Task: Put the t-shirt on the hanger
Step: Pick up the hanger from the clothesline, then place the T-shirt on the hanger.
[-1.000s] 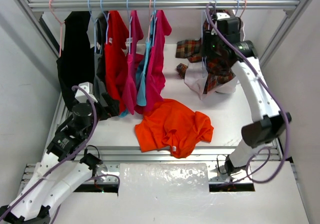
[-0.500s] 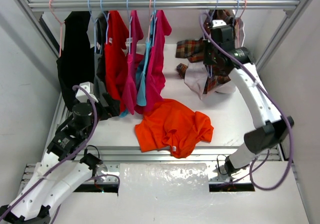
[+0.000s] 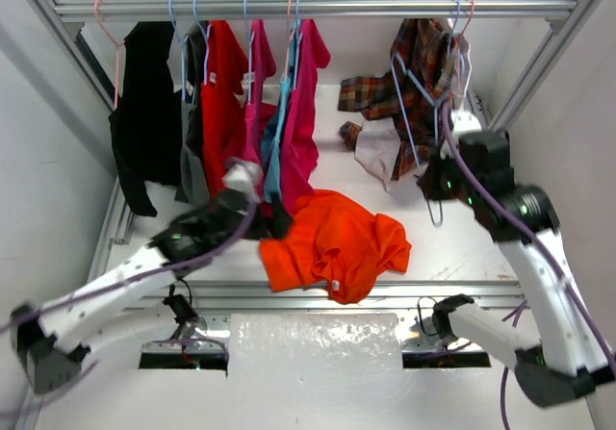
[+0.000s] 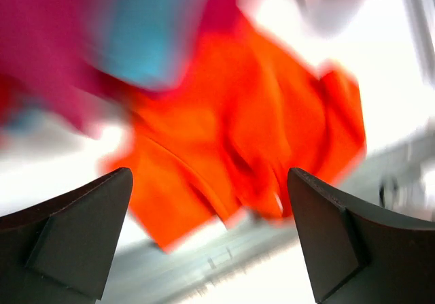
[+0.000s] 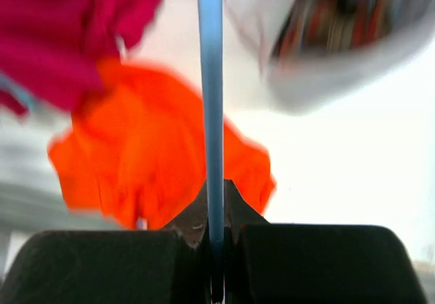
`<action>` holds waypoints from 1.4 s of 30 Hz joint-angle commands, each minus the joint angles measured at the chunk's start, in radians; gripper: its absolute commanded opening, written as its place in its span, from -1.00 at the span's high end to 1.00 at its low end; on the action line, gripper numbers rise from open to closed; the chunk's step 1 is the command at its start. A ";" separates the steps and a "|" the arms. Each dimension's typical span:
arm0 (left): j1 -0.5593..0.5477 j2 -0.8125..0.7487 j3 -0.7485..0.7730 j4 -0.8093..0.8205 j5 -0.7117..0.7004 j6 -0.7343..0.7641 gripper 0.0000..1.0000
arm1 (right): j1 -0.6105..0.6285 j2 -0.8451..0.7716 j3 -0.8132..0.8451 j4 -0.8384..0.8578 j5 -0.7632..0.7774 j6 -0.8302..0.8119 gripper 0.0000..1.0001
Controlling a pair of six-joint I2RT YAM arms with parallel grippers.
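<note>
The orange t-shirt (image 3: 332, 242) lies crumpled on the white table in front of the hanging clothes. It also shows blurred in the left wrist view (image 4: 231, 134) and the right wrist view (image 5: 143, 161). My right gripper (image 3: 435, 178) is shut on the thin pale blue hanger (image 3: 412, 113), held off the rail above the table to the right of the t-shirt; its bar runs up between the jaws (image 5: 210, 79). My left gripper (image 3: 272, 220) is open and empty, well above the t-shirt's left edge.
A rail (image 3: 318, 7) across the back carries black, red (image 3: 219, 93), magenta (image 3: 303, 103) and teal garments on pink and blue hangers. A plaid shirt (image 3: 423, 50) hangs at the right, over white cloth (image 3: 380, 156). A metal rail (image 3: 241, 290) edges the table front.
My right arm has pulled back from the rail toward the front with the blue hanger in its jaws. My left arm has swung right from the left edge to the t-shirt.
</note>
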 commanded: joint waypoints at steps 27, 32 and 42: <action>-0.326 0.715 0.026 0.363 -0.083 -0.081 0.74 | 0.002 -0.315 -0.155 -0.255 -0.252 -0.044 1.00; -0.320 0.646 0.032 0.300 -0.200 -0.081 1.00 | 0.002 -0.335 -0.164 -0.255 -0.396 -0.059 1.00; -0.079 0.487 0.245 -0.071 -0.314 -0.050 1.00 | 0.051 -0.396 -0.268 -0.294 -0.630 -0.062 1.00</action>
